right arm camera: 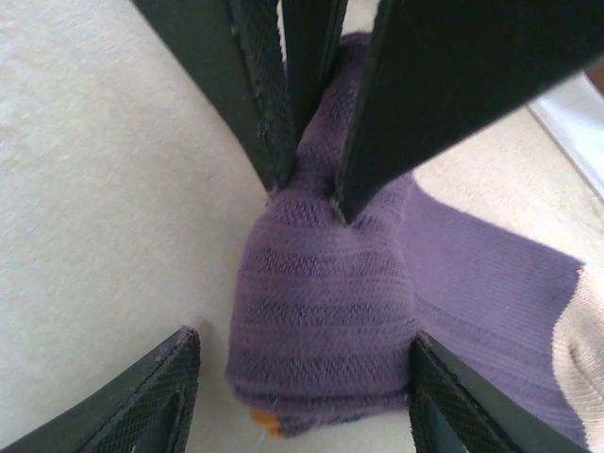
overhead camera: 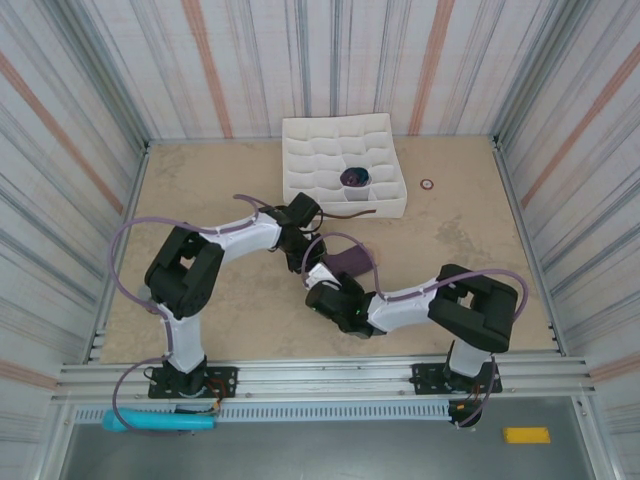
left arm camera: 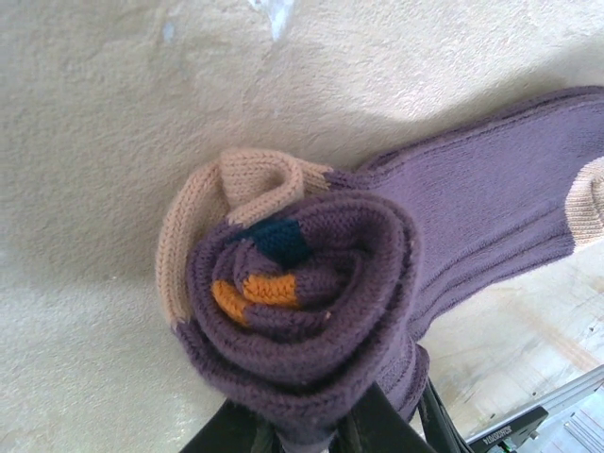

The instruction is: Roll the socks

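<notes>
socks (left arm camera: 302, 283) part-rolled mid-desk (left arm camera: 94, 142), tail trailing right; left jaws clamped on the roll so it can't unwind, right jaws open astride it from the near side, probably to take over.

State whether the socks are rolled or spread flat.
Partly rolled: the socks coil into a spiral at one end; the remaining length lies flat on the table.
</notes>
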Available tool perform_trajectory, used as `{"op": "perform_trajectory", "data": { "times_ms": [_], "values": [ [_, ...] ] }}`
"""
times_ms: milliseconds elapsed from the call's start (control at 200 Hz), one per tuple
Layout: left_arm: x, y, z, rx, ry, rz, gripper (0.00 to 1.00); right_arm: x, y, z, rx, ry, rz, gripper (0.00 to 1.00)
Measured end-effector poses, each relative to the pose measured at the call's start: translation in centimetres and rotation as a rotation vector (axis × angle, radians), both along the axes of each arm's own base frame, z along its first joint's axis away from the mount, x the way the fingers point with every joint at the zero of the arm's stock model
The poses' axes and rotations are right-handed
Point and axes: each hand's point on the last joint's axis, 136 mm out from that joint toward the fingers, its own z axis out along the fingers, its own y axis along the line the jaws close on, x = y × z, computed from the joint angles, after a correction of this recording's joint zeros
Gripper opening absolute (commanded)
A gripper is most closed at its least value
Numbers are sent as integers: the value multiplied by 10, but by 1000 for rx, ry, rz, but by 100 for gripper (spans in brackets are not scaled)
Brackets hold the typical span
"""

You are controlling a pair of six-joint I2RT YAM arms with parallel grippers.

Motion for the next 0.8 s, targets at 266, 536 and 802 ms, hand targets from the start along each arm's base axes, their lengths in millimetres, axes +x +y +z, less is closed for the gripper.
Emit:
{"op": "perform_trajectory", "data": {
  "times_ms": [266,536,802],
  "values": [
    [2,0,0,-14,8,5,0,9,-2,-5,-34,-30,-48,15],
    [10,-3,1,-52,-14,23,61,16,-8,-5,110,68,-97,0],
    [17,4,11,-83,-93,72,71,23,-16,-5,397,259,-124,0]
  ]
}}
